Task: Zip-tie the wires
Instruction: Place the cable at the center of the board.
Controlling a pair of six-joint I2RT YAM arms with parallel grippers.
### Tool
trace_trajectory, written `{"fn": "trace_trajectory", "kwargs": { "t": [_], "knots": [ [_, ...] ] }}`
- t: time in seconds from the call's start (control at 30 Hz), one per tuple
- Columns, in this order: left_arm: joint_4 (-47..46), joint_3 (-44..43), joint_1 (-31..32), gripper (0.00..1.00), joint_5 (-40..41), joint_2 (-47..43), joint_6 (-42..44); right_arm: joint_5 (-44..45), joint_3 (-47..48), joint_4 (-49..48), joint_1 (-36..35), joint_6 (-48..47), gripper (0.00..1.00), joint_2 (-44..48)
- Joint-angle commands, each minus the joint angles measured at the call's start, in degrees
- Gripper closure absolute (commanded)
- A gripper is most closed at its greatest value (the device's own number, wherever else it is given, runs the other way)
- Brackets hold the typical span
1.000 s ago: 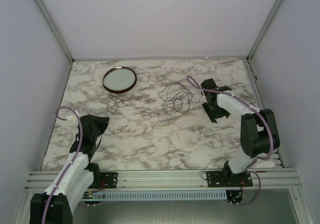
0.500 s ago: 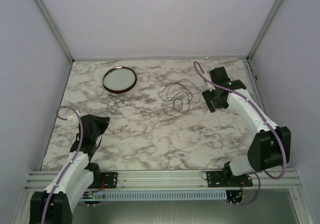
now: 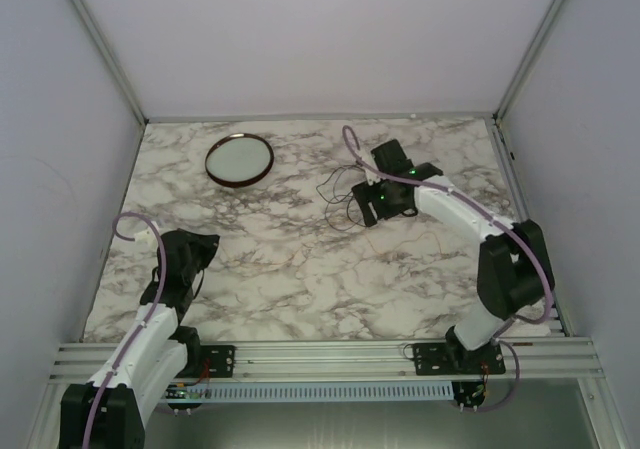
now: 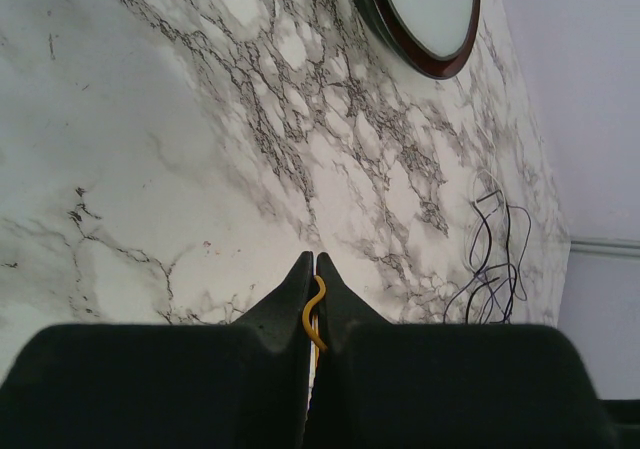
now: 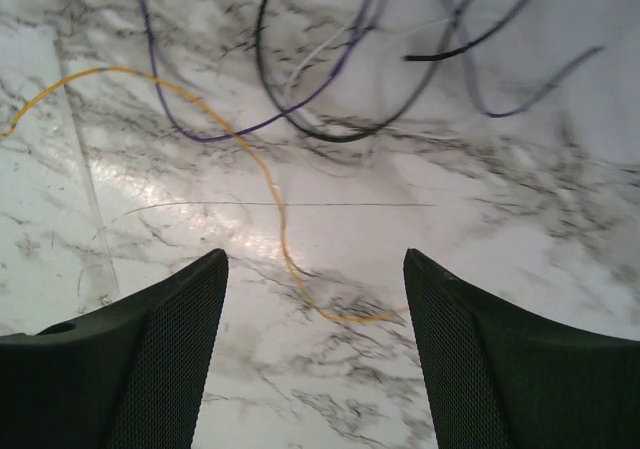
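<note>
thin dark looping wires point(image 3: 342, 191) lie on glossy veined marble table point(image 3: 300, 269).

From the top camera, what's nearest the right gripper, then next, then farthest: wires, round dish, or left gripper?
1. wires, just ahead of its fingers.
2. round dish, back left.
3. left gripper, near left side.
</note>
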State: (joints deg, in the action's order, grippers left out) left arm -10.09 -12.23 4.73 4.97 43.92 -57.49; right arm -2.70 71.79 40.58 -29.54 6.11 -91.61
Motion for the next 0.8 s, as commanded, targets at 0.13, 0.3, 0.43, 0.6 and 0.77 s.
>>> {"fn": "trace_trajectory", "kwargs": {
  "t": [0.13,0.3,0.43,0.6,0.77],
  "knots": [
    [-1.98,-0.09,0.28,1.00,-0.58,-0.31,0.20,-4.14,-2.57,-9.75,-5.39,1.92,0.31,-5.85],
    [-1.74,-0.22,0.28,1.00,-0.92,-0.56,0.12,-1.52,-2.68,-10.92,-6.42,0.68,0.44,-9.99],
    [-1.38,-0.20,0.28,1.00,-1.18,-0.93,0.01,1.07,-3.39,-12.22,-6.54,-0.48,0.48,-11.42],
    [-0.45,-0.19,0.30,1.00,-1.10,-1.37,0.14,2.66,-4.31,-12.69,-6.58,-1.57,0.75,-12.52],
    [-0.16,-0.18,0.41,1.00,-1.86,-1.51,0.28,4.60,-6.53,-12.37,-6.57,-1.80,1.00,-10.15]
  ]
}}
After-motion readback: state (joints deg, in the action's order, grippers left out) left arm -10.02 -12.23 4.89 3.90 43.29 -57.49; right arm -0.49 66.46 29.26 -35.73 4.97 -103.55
